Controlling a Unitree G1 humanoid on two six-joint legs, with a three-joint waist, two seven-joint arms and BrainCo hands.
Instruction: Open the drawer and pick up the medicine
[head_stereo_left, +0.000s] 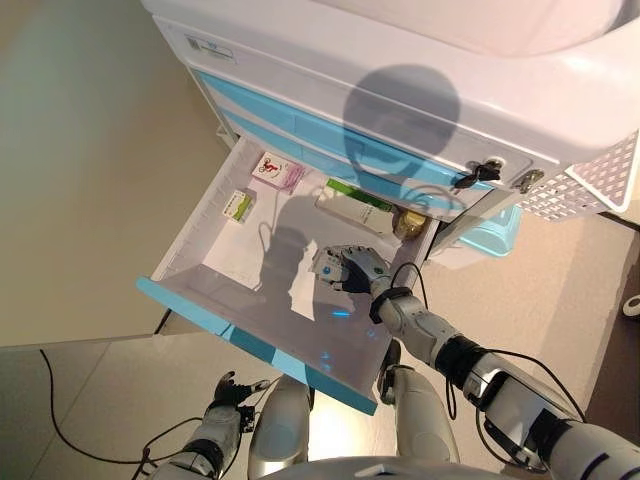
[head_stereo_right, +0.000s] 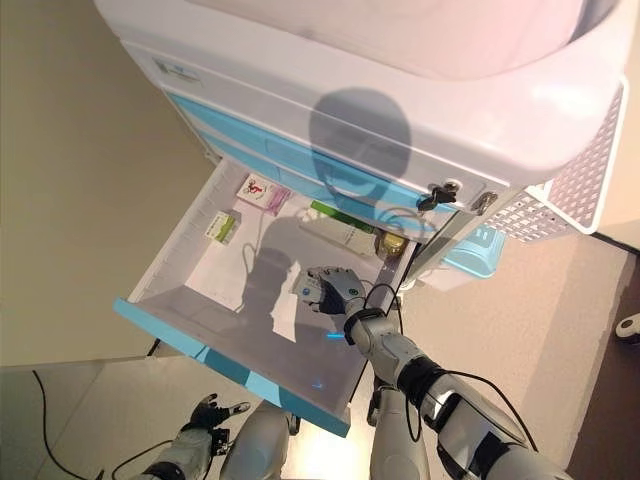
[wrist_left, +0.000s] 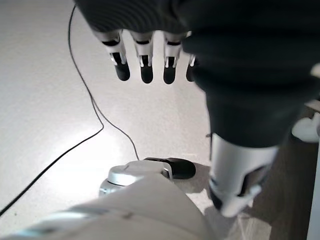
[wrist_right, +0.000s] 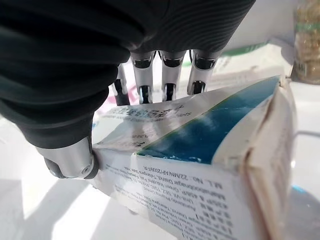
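Observation:
The cart's bottom drawer, white inside with a blue front, stands pulled out. My right hand is inside it, toward its right side. Its fingers and thumb pinch a white and blue medicine box, which also shows small at the hand in the left eye view. I cannot tell whether the box is lifted off the drawer floor. My left hand hangs low in front of the drawer, fingers straight, holding nothing.
Further back in the drawer lie a pink and white box, a small green and white box, a long green and white box, and an amber bottle. A white mesh basket hangs on the cart's right side.

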